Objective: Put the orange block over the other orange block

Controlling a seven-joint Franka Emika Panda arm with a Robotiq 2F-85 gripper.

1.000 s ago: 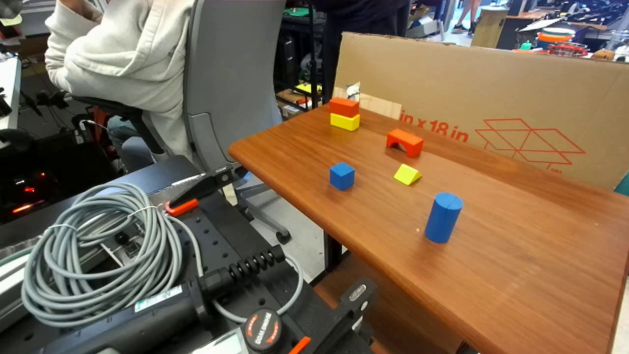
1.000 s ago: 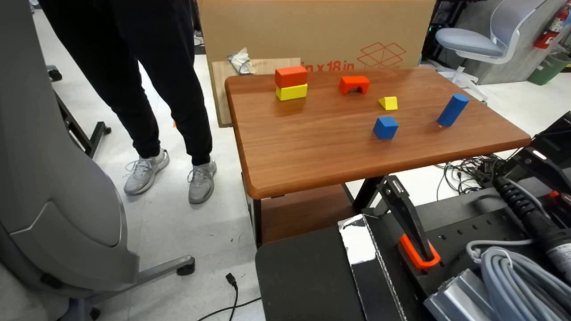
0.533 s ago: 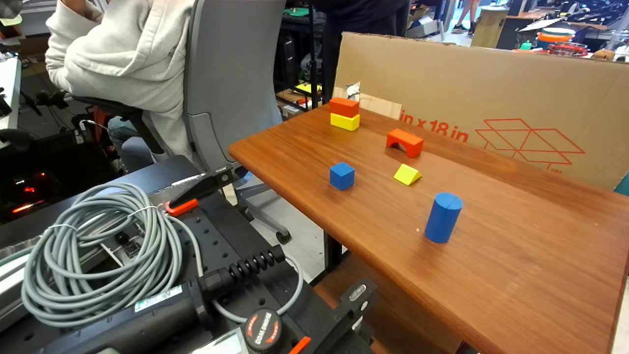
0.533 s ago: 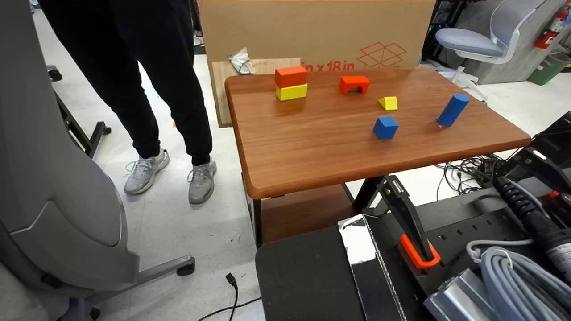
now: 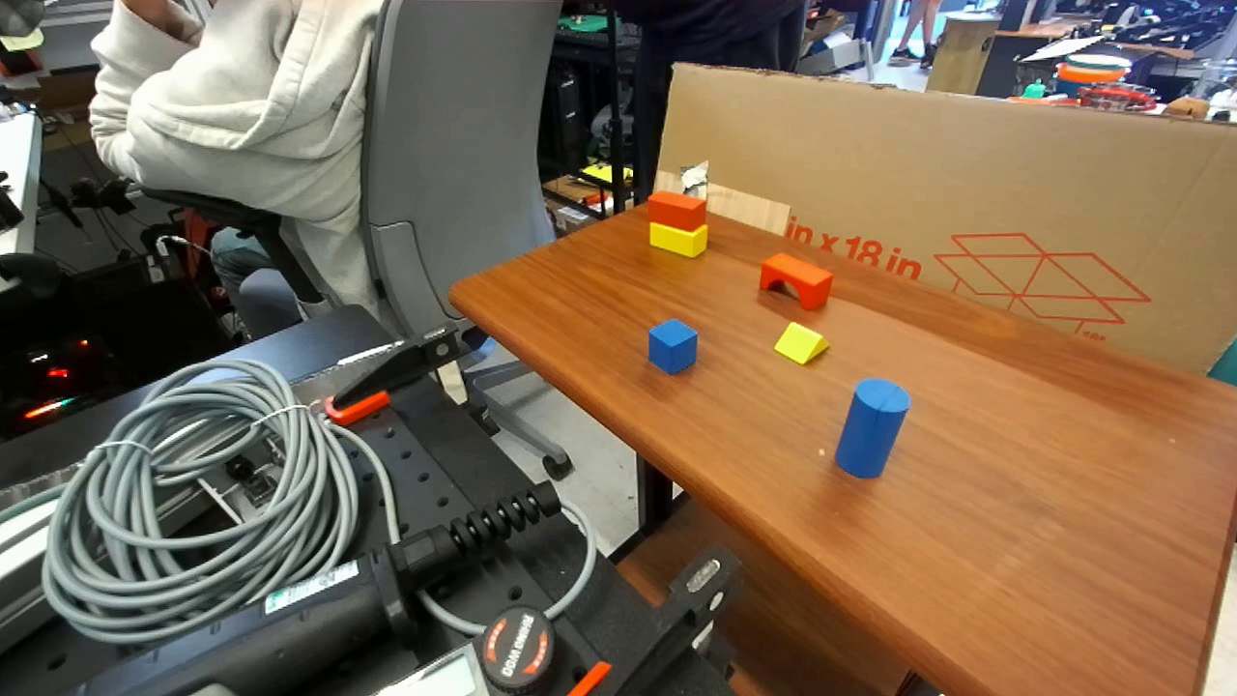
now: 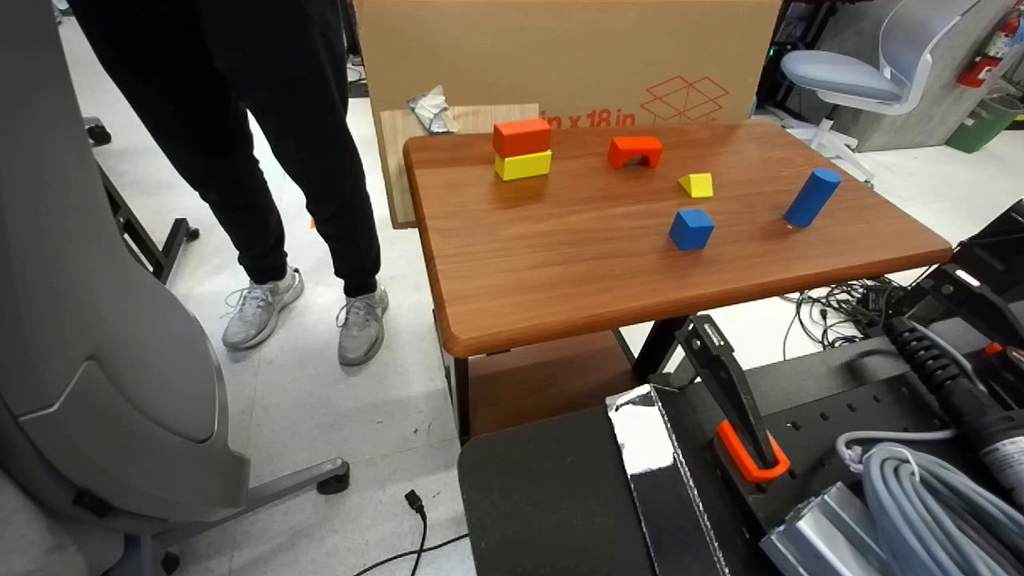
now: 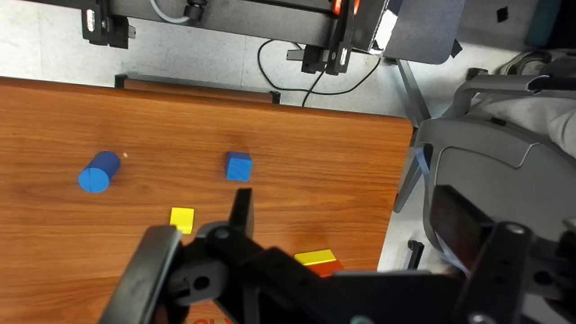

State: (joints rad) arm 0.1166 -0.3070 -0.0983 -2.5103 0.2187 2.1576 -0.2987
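Observation:
The orange block [image 5: 810,278] is a low, wide arch on the table. It also shows in an exterior view [image 6: 635,149]; in the wrist view it is hidden, behind my gripper's parts. The other orange block [image 5: 676,209] is a plain orange-red box lying on top of a yellow block [image 5: 677,241] near the table's far corner. It shows in an exterior view [image 6: 522,137], and partly in the wrist view [image 7: 326,268], cut off by the gripper body. My gripper [image 7: 348,207] is wide open and empty above the table. It is out of view in both exterior views.
On the wooden table [image 5: 618,280] stand a blue cube [image 5: 673,347], a yellow wedge [image 5: 801,343] and a blue cylinder [image 5: 873,428]. A cardboard sheet [image 5: 966,174] stands behind the table. A grey chair [image 7: 495,148] is beside the table's short edge.

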